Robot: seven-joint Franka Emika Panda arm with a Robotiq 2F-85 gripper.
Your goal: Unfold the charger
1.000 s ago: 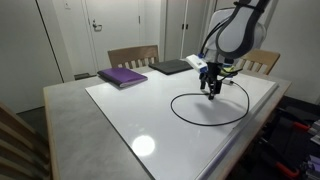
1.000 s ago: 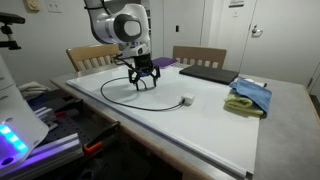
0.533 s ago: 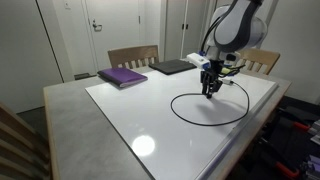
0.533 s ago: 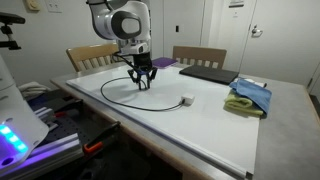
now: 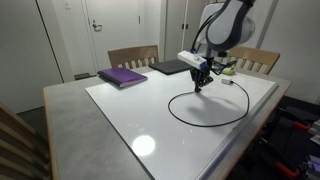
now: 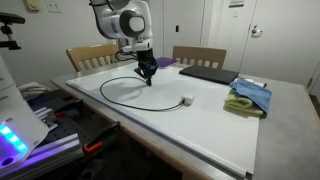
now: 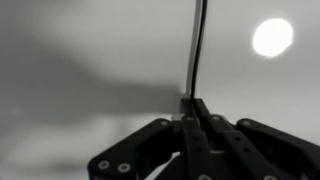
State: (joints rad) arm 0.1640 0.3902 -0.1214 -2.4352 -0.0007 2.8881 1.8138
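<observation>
Charger: your charger lies on the white table top [image 5: 120, 118]; its black cable [image 5: 208, 125] forms one wide open loop in both exterior views.
Plug: the small white plug [image 6: 186, 100] rests flat on the top at one end of the loop, towards the cloths and well apart from your gripper.
Held part: on the far side of the loop the cable lies along the surface up to your gripper [image 5: 202, 80].
Jaws: in the wrist view your gripper [image 7: 192, 104] is closed right down on the cable [image 7: 197, 45]; the fingers [image 7: 204, 118] meet around it, and the thin black line runs straight away from the tips.
Gripper pose: you point downwards above the loop's far edge [image 6: 148, 73], with the tips down at the table top.
Laptop: a dark flat laptop [image 5: 170, 67] lies beyond the loop near the back edge, apart from the cable.
Book: a purple book [image 5: 123, 76] lies near the back corner, well apart from the loop.
Cloths: a blue and green bundle of cloth [image 6: 250, 97] sits near the table's far end, past the plug.
Chairs: wooden chairs [image 5: 133, 56] stand behind the table.
</observation>
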